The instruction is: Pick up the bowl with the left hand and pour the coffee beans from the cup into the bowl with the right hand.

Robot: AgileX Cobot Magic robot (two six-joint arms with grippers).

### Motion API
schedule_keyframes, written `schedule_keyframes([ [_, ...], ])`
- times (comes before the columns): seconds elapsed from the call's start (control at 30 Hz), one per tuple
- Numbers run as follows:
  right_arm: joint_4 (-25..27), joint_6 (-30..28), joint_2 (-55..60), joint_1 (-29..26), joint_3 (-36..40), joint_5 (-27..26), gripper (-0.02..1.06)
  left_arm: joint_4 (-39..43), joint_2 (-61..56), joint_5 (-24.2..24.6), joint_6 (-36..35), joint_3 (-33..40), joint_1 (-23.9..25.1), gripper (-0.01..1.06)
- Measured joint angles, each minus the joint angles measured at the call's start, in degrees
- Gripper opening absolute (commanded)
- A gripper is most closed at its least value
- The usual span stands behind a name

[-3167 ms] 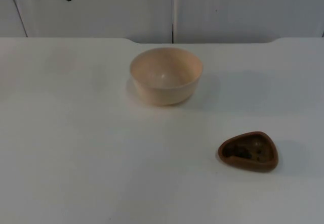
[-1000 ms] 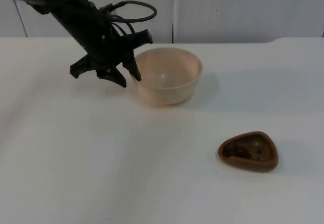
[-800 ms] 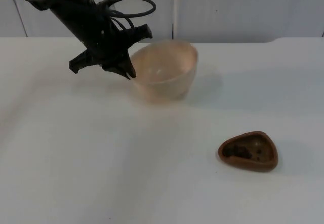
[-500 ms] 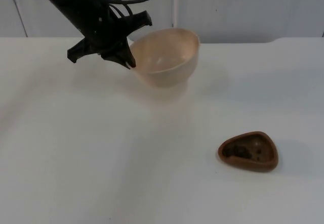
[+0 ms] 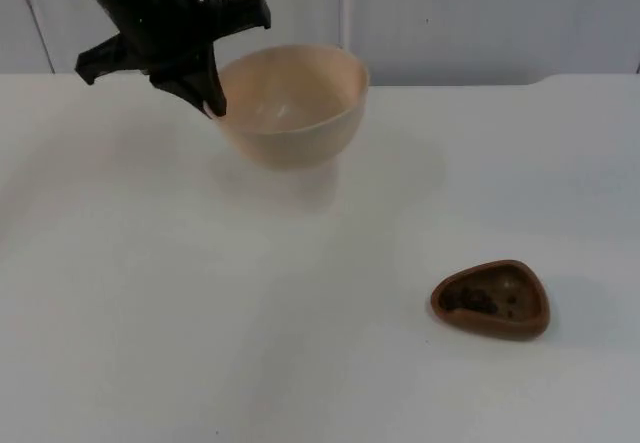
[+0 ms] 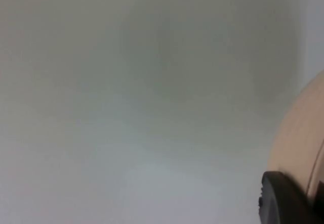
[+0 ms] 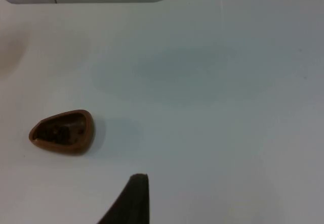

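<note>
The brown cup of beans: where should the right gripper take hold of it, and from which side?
Probably by the rim. The brown cup is low and roughly triangular, sitting flat on the table with beans inside. Come down from above and pinch one wall near the narrower end, one finger inside, so the opposite side is free for pouring into the bowl held up by the left gripper.
</note>
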Motion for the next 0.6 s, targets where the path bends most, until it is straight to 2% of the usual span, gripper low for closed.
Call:
schedule_keyframes([
  [0.3,-0.31,0.00,0.00,0.00,0.00,0.00,1.05,2.06,-10.44,-5.20,0.77,16.34,0.00,0.00],
  [0.6,-0.31,0.00,0.00,0.00,0.00,0.00,1.05,2.06,-20.59,-6.09,3.10,27.11,0.00,0.00],
])
